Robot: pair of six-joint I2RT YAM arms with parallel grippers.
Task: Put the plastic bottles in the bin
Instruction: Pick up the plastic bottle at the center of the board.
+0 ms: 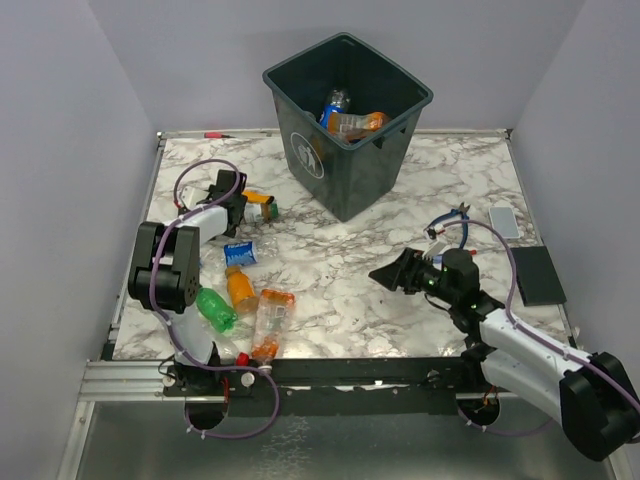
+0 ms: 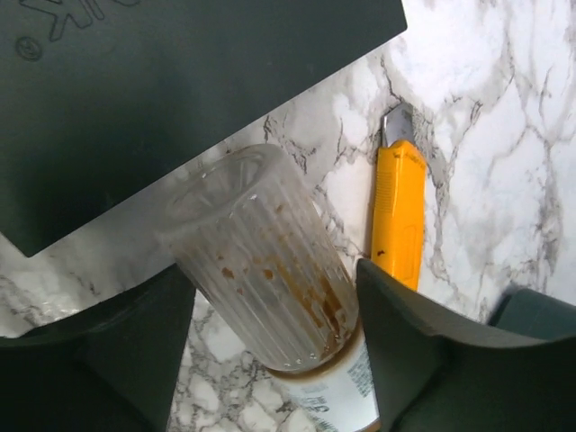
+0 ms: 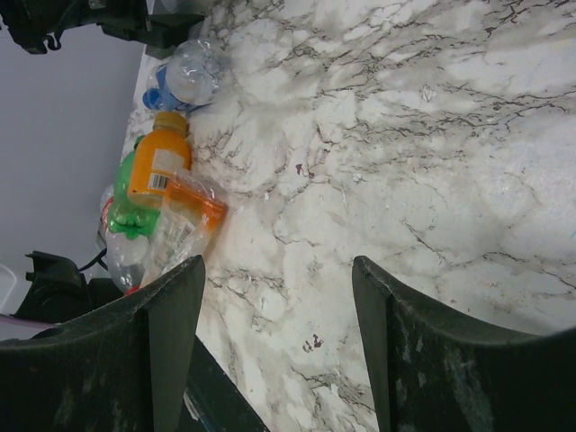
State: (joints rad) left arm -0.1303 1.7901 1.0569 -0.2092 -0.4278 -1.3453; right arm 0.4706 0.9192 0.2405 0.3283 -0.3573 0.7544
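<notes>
The dark green-grey bin (image 1: 345,120) stands at the back middle with two or three bottles (image 1: 352,122) inside. My left gripper (image 1: 240,205) lies low at the left, its jaws closing around a clear ribbed bottle (image 2: 270,270) with brown residue, lying on the marble next to the bin wall (image 2: 180,90). Several more bottles lie at the front left: a crushed blue-label one (image 1: 240,252), an orange one (image 1: 241,287), a green one (image 1: 215,308) and a clear orange-label one (image 1: 272,320). My right gripper (image 1: 395,272) is open and empty over bare marble (image 3: 277,270).
A yellow utility knife (image 2: 399,211) lies right beside the ribbed bottle. Blue-handled pliers (image 1: 450,215), a white flat object (image 1: 503,221) and a black pad (image 1: 538,275) sit at the right. The front-left bottles also show in the right wrist view (image 3: 157,162).
</notes>
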